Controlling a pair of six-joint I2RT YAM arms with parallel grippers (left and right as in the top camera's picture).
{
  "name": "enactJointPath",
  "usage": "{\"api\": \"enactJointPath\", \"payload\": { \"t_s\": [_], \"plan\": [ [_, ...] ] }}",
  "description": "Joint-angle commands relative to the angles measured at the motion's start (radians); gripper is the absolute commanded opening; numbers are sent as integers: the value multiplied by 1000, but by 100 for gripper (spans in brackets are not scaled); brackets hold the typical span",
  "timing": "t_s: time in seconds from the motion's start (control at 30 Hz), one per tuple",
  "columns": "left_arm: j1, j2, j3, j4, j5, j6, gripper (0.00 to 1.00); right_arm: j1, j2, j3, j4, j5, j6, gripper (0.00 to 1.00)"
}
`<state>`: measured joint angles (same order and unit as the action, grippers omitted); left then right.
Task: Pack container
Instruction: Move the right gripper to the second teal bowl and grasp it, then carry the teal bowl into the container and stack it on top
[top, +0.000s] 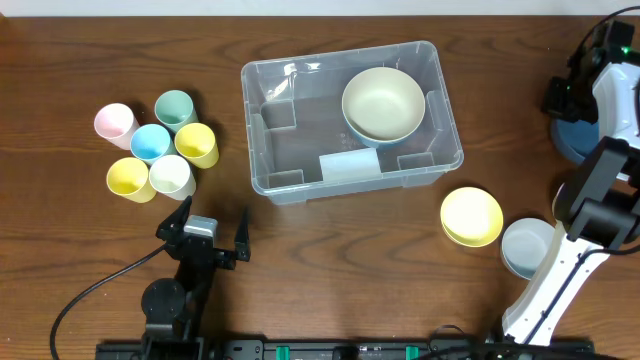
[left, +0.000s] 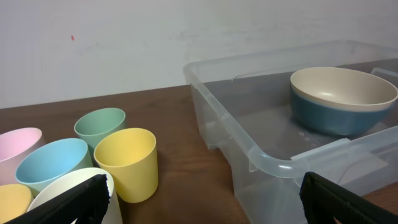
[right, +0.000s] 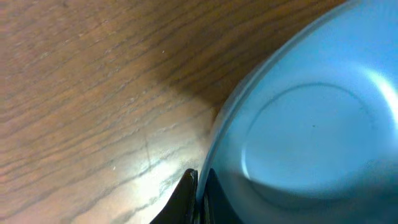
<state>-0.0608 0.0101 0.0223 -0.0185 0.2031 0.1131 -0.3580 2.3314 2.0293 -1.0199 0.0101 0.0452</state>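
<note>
Wood table (top: 90, 290) carries everything. The container (top: 300, 145), clear plastic w/ a rimmed edge, sits upright and open-topped, ahead of the L gripper (top: 215, 210) and off to its right side, not touching it. In the L wrist view the container's near corner lies btwn the two fingers (left: 68, 202), closer to the right-hand one.

L gripper's fingers are spread wide apart w/ nothing btwn them, well up over bare wood.

Cream bowl (top: 383, 100), blue outside, stands upright in the container's far right corner, well beyond the L fingers. Yellow bowl (top: 472, 216) is on the table outside the container, just beside the pale blue bowl (right: 311, 137).

R gripper (right: 199, 186): its two fingertips sit close together, one on each side of the darker blue bowl's rim, and look pinched on it. That bowl is upright on the wood, most of it to one side of the fingers.

Cups cluster ahead of the L fingers, to their left side, all upright and packed close: white cup (top: 171, 176) and near yellow cup (top: 131, 179) closest to the fingers, then blue cup (top: 151, 142) and far yellow cup (top: 197, 145), w/ pink cup (top: 115, 122) and green cup (top: 175, 107) farthest.

White label (top: 349, 165) shows at the container's near wall.
</note>
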Motion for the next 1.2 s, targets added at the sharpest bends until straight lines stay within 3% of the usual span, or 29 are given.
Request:
{"api": "enactJointPath", "payload": {
  "t_s": [0.0,0.2,0.43,0.57,0.73,1.17],
  "plan": [
    [-2,-6,-18,-33,14,18,98,38,-113,41,-9,-64,28,1],
    [-2,-6,-18,-33,14,18,98,174,-337,64,-13,-176,-2,1],
    [-2,-6,-18,-33,14,18,98,525,-497,64,-27,-82,-24,1],
    [-2,-6,-18,-33,14,18,98,703,-478,56,-28,10,-16,1],
    [-2,-6,-18,-33,14,18,98,824,-406,51,-42,50,8,1],
    [-2,-6,-18,-33,14,18,98,881,-220,51,-56,64,51,1]
  ]
}}
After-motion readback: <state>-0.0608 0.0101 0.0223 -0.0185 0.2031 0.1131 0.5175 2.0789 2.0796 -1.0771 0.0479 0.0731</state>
